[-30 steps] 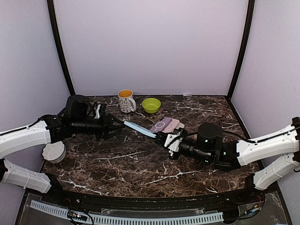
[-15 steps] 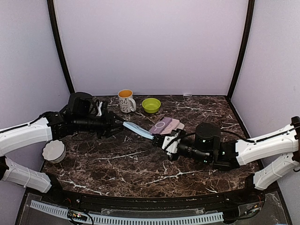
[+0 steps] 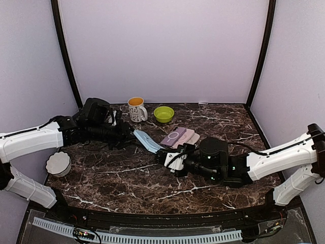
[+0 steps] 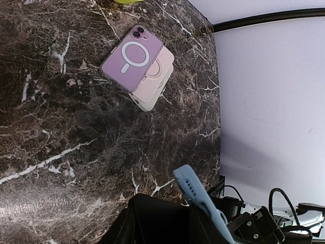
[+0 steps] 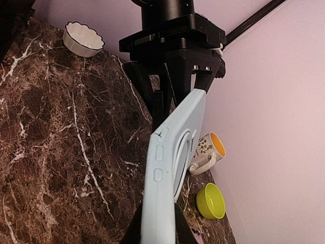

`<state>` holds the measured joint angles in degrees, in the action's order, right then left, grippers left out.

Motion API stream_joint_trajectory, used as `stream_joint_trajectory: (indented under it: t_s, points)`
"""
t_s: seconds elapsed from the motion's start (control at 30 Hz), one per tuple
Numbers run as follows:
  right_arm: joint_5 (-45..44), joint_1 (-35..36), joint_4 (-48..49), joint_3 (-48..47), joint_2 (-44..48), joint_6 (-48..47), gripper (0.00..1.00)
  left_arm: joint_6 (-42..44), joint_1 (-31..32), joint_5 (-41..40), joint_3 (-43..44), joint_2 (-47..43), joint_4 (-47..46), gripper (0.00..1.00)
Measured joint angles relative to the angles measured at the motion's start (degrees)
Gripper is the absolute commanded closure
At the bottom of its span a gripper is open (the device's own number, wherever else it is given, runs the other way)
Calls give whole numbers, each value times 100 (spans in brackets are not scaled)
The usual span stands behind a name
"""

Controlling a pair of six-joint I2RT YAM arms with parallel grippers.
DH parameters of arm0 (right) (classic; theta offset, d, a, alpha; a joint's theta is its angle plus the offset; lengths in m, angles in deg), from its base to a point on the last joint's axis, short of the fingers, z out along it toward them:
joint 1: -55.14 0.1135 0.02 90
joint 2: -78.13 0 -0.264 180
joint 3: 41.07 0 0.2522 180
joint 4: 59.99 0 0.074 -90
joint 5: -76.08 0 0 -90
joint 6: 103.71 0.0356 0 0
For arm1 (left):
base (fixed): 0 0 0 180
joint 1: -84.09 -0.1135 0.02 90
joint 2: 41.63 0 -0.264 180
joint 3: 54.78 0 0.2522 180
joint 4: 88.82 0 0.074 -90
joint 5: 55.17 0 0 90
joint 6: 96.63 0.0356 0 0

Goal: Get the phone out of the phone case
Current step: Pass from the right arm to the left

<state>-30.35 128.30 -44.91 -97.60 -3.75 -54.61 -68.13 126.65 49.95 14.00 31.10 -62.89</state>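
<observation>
A light blue phone case (image 3: 145,141) hangs tilted above the table between both arms. My left gripper (image 3: 130,135) is partly open at its far end. My right gripper (image 3: 162,155) is shut on its near end. In the right wrist view the phone case (image 5: 172,168) stands edge-on, showing its side buttons and ringed back, with my right gripper (image 5: 158,227) clamped on its lower end and the left arm's partly open fingers (image 5: 163,99) at its top. In the left wrist view the phone case (image 4: 199,195) rises beside my left gripper (image 4: 195,218). The phone itself is hidden.
A purple-cased phone (image 3: 174,135) lies overlapping a pink case (image 3: 190,136) on the marble table (image 3: 127,178). A white mug (image 3: 136,109) and a green bowl (image 3: 163,114) stand at the back. A white scalloped bowl (image 3: 58,164) sits at the left edge.
The blue case has stayed in about the same place. The right gripper has pushed in toward the left one, and the case now tilts more steeply.
</observation>
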Motion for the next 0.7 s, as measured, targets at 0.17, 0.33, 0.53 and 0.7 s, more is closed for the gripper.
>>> stream_joint_trajectory:
  t_s: [0.17, 0.33, 0.53, 0.7]
  points:
    - [-245, 55, 127, 0, -17, -83, 100, 26, 42, -120, 35, 22, 61, 62]
    - [-330, 74, 164, 4, -17, -125, 100, 26, 72, -190, 35, -7, 61, 64]
    - [-562, 127, 350, 42, -17, -173, 100, -4, 109, -227, 31, -114, 2, 71]
    - [-881, 221, 555, 46, -70, -297, 100, -109, 109, -245, -4, -157, -164, 71]
